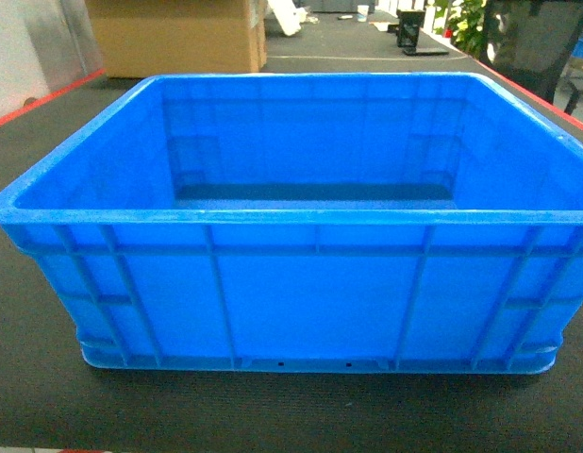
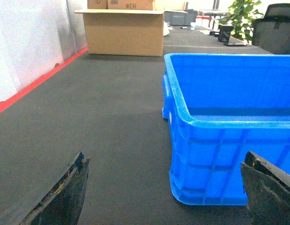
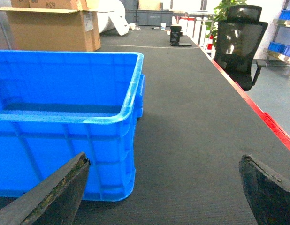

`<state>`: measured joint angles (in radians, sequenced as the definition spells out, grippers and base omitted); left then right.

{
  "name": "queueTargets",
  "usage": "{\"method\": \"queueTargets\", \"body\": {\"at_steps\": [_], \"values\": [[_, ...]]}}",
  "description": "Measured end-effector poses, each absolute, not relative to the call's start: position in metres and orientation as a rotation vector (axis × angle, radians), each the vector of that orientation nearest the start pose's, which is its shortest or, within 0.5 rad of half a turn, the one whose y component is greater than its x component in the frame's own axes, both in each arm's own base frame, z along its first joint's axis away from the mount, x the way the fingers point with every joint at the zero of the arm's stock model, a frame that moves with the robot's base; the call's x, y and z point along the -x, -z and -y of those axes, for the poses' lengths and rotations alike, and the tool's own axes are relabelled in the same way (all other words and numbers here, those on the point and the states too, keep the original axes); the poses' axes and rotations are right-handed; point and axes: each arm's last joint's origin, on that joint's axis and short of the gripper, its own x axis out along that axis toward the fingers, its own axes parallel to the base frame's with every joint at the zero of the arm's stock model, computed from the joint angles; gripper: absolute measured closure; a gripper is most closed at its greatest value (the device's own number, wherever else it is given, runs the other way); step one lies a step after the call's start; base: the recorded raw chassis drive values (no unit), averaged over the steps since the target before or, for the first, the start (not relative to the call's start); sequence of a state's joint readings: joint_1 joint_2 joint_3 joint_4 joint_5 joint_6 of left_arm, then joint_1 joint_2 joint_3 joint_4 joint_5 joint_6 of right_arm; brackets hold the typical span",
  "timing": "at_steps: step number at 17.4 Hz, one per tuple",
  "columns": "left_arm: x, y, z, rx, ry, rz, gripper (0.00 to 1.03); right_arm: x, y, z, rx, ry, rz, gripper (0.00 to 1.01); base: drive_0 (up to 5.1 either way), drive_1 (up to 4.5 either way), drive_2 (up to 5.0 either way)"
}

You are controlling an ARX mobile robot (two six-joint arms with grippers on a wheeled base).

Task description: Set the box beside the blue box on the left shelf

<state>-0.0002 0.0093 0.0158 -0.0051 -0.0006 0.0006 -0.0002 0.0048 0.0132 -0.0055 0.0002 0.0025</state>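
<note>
Dark mat (image 1: 301, 415) open all around, box (image 1: 301, 293) upright — both jaws apparently released, untouching.

box (image 1: 301, 283): bright-blue moulded plastic; ribbed walls, smooth, slight sheen on rim
table mat (image 2: 112, 117): dark, matt, fine woven-ribbed texture
table edge strip (image 3: 262, 117): red, smooth
cardboard carton (image 2: 124, 33): brown corrugated paperboard, matt
left gripper fingers (image 2: 65, 197): black, matt, scuffed edges
office chair (image 3: 239, 40): black mesh back
</note>
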Motion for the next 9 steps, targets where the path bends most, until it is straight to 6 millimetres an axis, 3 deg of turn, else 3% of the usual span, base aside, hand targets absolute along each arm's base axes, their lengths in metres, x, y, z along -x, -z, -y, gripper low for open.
{"method": "queueTargets", "body": {"at_steps": [9], "values": [[-0.0976, -0.1667, 0.0003, 0.001, -0.019, -0.012, 0.05, -0.0972, -0.1671, 0.0000, -0.002, 0.000, 0.003, 0.03, 0.0, 0.00, 0.0]]}}
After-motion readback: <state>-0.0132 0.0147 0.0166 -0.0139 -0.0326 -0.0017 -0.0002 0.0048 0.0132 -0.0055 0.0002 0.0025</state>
